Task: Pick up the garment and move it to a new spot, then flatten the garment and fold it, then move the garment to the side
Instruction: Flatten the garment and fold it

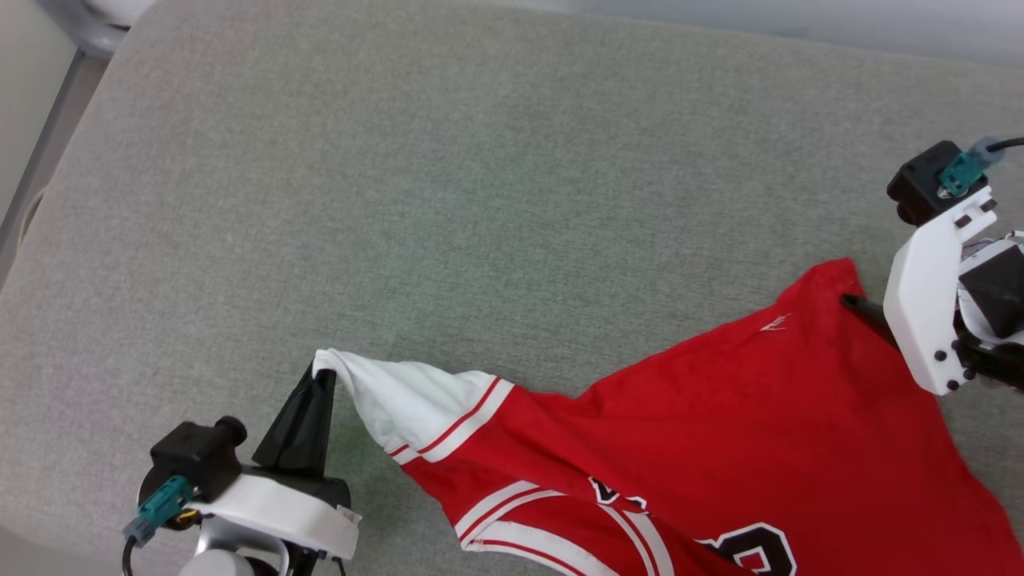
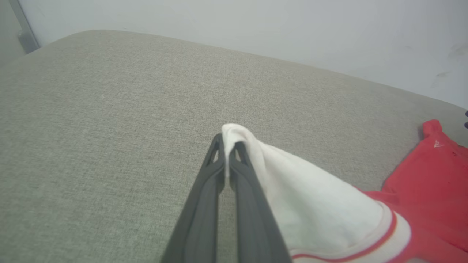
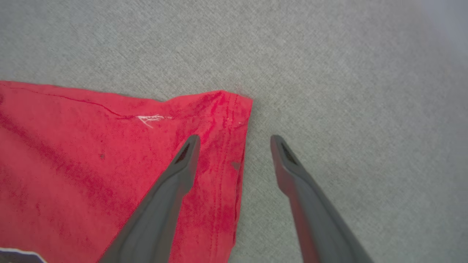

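Observation:
The garment (image 1: 720, 416), a red T-shirt with white sleeves and striped trim, lies spread over the grey padded surface (image 1: 480, 200) at the lower right. My left gripper (image 1: 318, 376) is shut on the tip of its white sleeve (image 2: 292, 197), pinching the cloth between the fingertips (image 2: 219, 146). Over the shirt's far red corner (image 3: 219, 109) my right gripper (image 3: 234, 142) stands open, one finger above the red cloth and the other above bare surface, holding nothing. A small white logo (image 3: 153, 118) sits near that corner.
The grey padded surface stretches wide and bare toward the back and left. A pale wall (image 2: 292, 33) rises behind its far edge. A metal frame piece (image 1: 48, 144) runs along the left side.

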`<state>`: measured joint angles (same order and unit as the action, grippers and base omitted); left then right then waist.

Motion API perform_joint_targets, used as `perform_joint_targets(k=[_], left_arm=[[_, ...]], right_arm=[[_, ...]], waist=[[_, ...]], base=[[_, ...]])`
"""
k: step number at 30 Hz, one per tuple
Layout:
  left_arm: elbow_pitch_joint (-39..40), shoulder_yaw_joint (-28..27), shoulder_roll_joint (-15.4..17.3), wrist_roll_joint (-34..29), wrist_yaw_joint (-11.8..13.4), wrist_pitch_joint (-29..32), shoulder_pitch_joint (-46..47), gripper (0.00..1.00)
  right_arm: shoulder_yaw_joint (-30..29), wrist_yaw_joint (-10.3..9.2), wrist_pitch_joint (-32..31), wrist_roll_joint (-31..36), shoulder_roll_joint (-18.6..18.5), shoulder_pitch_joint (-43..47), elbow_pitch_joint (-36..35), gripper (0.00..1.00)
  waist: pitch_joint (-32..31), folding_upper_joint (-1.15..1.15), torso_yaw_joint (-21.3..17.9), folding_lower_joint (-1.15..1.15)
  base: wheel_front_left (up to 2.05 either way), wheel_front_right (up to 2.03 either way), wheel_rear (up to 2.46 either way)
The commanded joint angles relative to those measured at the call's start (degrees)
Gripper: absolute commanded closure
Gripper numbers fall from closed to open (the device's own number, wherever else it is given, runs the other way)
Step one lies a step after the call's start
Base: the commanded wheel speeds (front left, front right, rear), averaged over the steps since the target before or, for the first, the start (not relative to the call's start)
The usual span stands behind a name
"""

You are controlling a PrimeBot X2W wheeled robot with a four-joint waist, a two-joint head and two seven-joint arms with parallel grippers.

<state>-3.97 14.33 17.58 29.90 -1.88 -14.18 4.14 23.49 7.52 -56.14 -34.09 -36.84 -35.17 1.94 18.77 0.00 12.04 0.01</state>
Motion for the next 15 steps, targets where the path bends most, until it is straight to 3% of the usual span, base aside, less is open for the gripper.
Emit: perform_joint_targets(k=[1, 14, 15], left_arm=[[-0.2, 0.1, -0.3, -0.5, -0.2, -0.3, 1.1, 1.0], [-2.6, 0.9, -2.3, -1.2, -1.7, -0.9, 4.0, 1.0], [-2.7, 0.8, -2.3, -1.2, -1.8, -0.9, 4.0, 1.0]], right_arm=[[1.4, -0.07, -0.3, 0.1, -0.3, -1.5, 1.8, 0.0], [17.2, -0.04, 3.8, -3.3, -2.2, -2.7, 15.7, 0.0], [17.9, -0.05, 4.9, -3.3, -2.3, -3.1, 16.0, 0.76]], waist=[[1.2, 0.0, 1.1, -0.01], [3.5, 0.0, 3.2, -0.01], [3.5, 0.0, 3.1, -0.01]], base=[[0.0, 0.0, 0.0], [0.0, 0.0, 0.0], [0.0, 0.0, 0.0]])
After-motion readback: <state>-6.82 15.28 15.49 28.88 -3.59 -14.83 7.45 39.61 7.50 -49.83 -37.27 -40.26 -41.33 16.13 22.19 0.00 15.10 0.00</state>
